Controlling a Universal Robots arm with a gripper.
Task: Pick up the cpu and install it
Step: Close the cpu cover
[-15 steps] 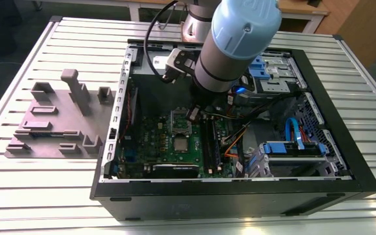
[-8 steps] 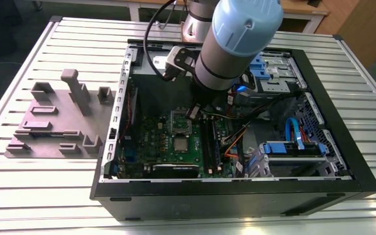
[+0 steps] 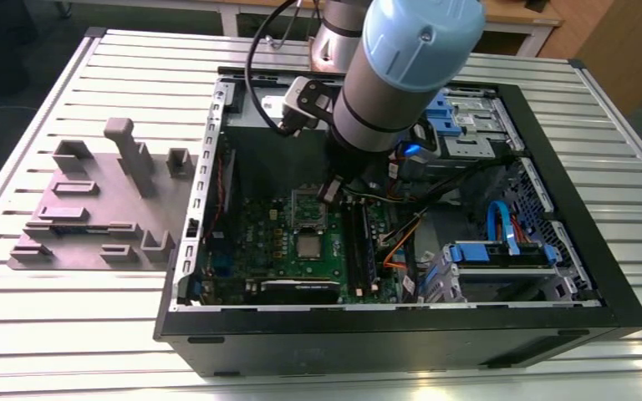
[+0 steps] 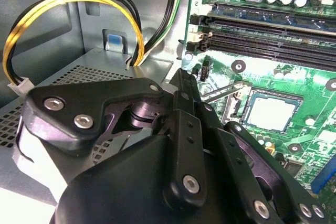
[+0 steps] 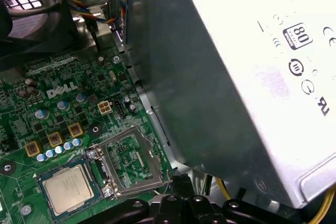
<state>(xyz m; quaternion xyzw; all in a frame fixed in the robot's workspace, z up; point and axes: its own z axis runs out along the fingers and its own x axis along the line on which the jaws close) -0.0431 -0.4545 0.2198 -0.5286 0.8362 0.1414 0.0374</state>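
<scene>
Nearest is seen the gripper [image 4: 182, 80], which is shut on nothing; the cpu [image 4: 272, 113] is seated on the motherboard [image 5: 31, 108] beside the opened socket frame [image 5: 119, 140].

The cpu [image 5: 65, 187] lies just beside the open socket frame [image 5: 131, 162].

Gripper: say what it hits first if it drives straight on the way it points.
The gripper probably meets the motherboard beside the open socket frame, not the cpu; depth is unclear.

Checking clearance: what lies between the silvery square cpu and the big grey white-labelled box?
In the first wrist view, the open shiny metal socket frame lies between the cpu and the box.
</scene>
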